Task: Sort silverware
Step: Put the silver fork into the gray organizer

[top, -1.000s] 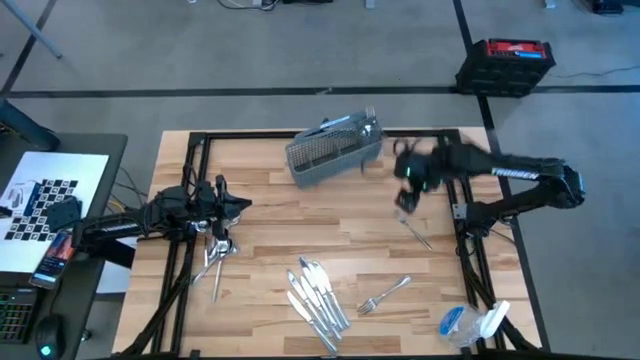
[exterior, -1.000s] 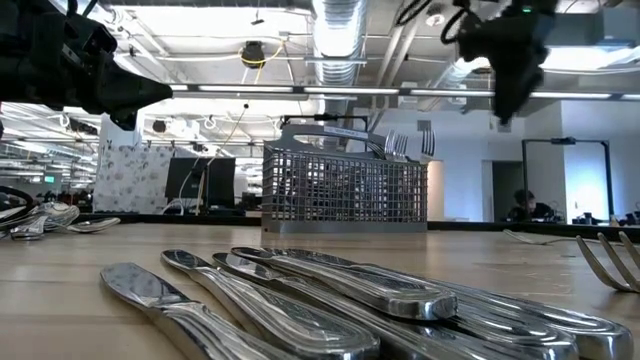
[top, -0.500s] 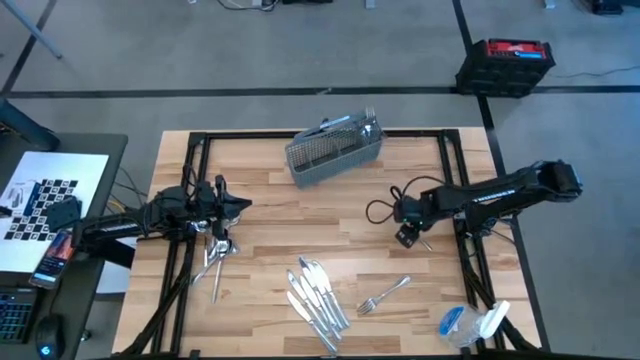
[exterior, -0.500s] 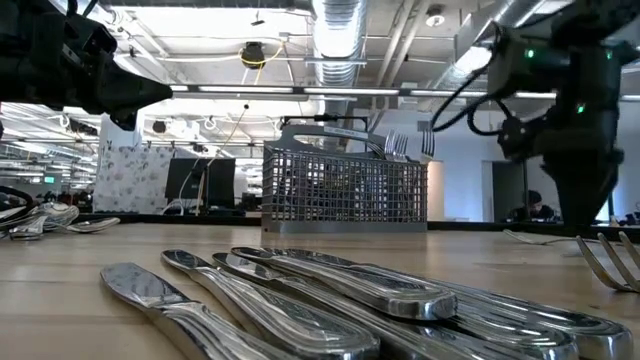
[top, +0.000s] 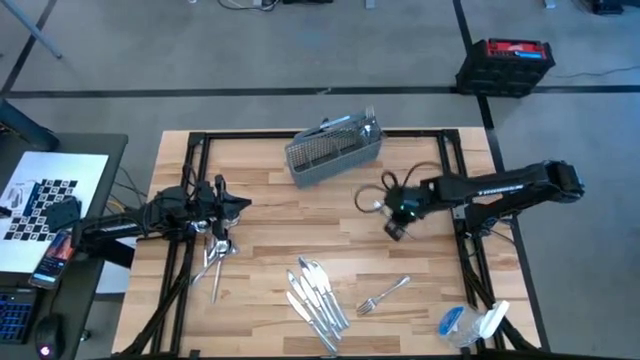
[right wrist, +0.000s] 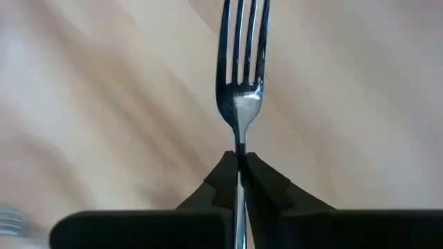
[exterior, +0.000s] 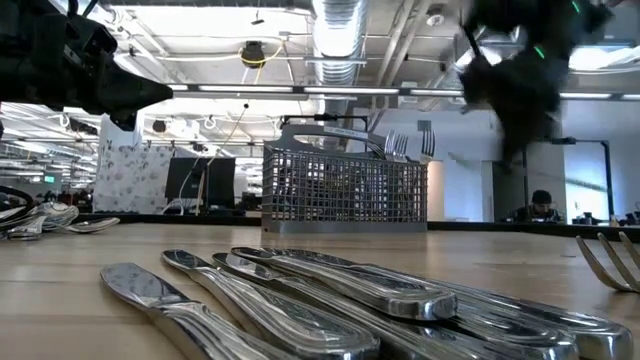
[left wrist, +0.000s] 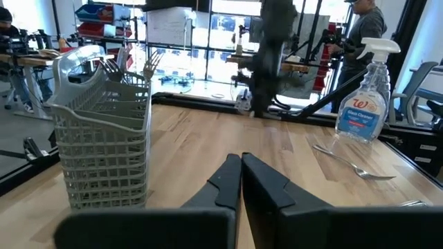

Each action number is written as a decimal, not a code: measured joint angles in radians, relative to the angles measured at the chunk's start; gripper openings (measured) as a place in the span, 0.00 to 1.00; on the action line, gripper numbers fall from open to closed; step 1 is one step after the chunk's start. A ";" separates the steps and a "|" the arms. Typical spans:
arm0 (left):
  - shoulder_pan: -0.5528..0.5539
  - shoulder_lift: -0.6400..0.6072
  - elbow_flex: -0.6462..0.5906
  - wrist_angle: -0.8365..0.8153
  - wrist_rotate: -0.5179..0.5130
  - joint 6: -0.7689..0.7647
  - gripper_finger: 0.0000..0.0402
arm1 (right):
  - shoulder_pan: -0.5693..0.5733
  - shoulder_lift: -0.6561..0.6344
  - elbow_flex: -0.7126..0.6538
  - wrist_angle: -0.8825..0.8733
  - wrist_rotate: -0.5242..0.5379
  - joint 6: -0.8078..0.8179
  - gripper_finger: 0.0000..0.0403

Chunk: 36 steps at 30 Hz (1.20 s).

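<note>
1. The right gripper (right wrist: pixel 239 162) is clamped on the handle of a fork (right wrist: pixel 241 83), lifted above the right half of the table (top: pixel 270 215), between the basket (top: pixel 333 155) and the loose fork (top: pixel 385 293) near the front edge.
2. The pinch sits low on the handle, just under the neck, probably so the tines stay free to go into a basket slot.
3. In the right wrist view the fork's long axis runs straight out in line with the fingers, tines pointing away from the wrist over the wood (which table direction that is, the overhead view cannot settle).
4. The left gripper (left wrist: pixel 241 173) waits with its fingers pressed together and nothing between them, over the left side beside a small pile of spoons (top: pixel 214 255).
5. The knives (top: pixel 315 300) lie grouped side by side at the front centre, handles roughly parallel, likely as one sorted heap.
6. The basket stands at the back, forks already upright in it.
</note>
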 joint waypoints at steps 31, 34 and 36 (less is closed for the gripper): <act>0.000 0.001 0.000 0.000 0.001 0.000 0.00 | -0.580 0.003 -0.167 1.138 0.293 -0.434 0.00; 0.000 0.001 0.000 0.000 0.001 0.000 0.00 | -0.578 0.004 -0.179 1.139 0.291 -0.398 0.00; 0.000 0.001 0.000 0.000 0.001 0.000 0.00 | -0.579 0.020 -0.185 1.176 0.292 -0.385 0.01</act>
